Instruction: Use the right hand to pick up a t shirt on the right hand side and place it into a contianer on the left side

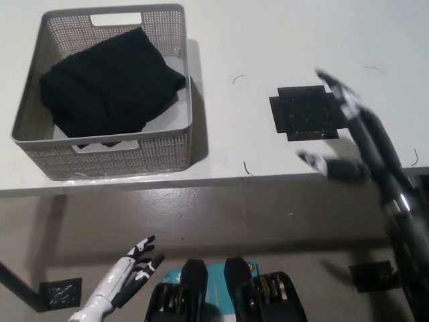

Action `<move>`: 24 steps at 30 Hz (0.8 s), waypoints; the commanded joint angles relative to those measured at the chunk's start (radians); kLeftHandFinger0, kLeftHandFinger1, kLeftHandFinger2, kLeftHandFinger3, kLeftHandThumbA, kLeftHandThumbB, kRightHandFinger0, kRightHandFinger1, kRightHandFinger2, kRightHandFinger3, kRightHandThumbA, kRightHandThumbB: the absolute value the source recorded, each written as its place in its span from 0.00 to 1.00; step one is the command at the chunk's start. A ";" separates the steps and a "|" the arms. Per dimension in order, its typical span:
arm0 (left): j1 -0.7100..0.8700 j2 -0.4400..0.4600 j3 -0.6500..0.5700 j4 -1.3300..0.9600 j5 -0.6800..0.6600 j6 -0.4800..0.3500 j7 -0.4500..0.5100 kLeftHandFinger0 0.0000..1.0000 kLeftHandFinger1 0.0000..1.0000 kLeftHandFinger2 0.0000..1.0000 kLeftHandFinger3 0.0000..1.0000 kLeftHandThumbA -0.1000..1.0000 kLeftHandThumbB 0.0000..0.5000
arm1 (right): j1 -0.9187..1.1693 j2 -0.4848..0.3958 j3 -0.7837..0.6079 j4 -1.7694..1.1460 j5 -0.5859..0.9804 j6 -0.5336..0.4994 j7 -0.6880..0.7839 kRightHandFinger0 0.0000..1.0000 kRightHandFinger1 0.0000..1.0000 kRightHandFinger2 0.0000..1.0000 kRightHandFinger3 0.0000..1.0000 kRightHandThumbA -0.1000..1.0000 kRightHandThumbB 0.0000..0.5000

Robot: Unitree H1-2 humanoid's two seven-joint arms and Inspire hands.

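A black t shirt lies crumpled inside the grey mesh container at the table's left. My black right hand hangs open over the table's front right edge, blurred by motion, with nothing in it. It is well apart from the container. My white left hand rests low at the bottom left, below the table, with its fingers apart.
A black square mat lies on the white table, just left of my right hand. The table's front edge runs across the middle of the view. A small dark marker sits on the floor at the lower left.
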 commanded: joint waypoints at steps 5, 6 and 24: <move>0.016 0.014 0.060 0.025 -0.067 -0.059 0.032 0.92 0.89 1.00 1.00 1.00 0.78 | 0.366 -0.014 -0.144 -0.154 0.051 -0.261 -0.138 1.00 1.00 1.00 1.00 0.92 0.35; 0.018 0.013 0.062 0.025 -0.067 -0.058 0.030 0.93 0.89 1.00 1.00 1.00 0.77 | 0.384 -0.011 -0.150 -0.143 0.054 -0.281 -0.143 1.00 1.00 1.00 1.00 0.92 0.34; 0.036 0.013 0.073 0.034 -0.076 -0.080 0.033 0.90 0.88 1.00 1.00 1.00 0.78 | 0.508 0.016 -0.133 0.257 -0.027 -0.464 -0.212 1.00 1.00 1.00 1.00 0.85 0.37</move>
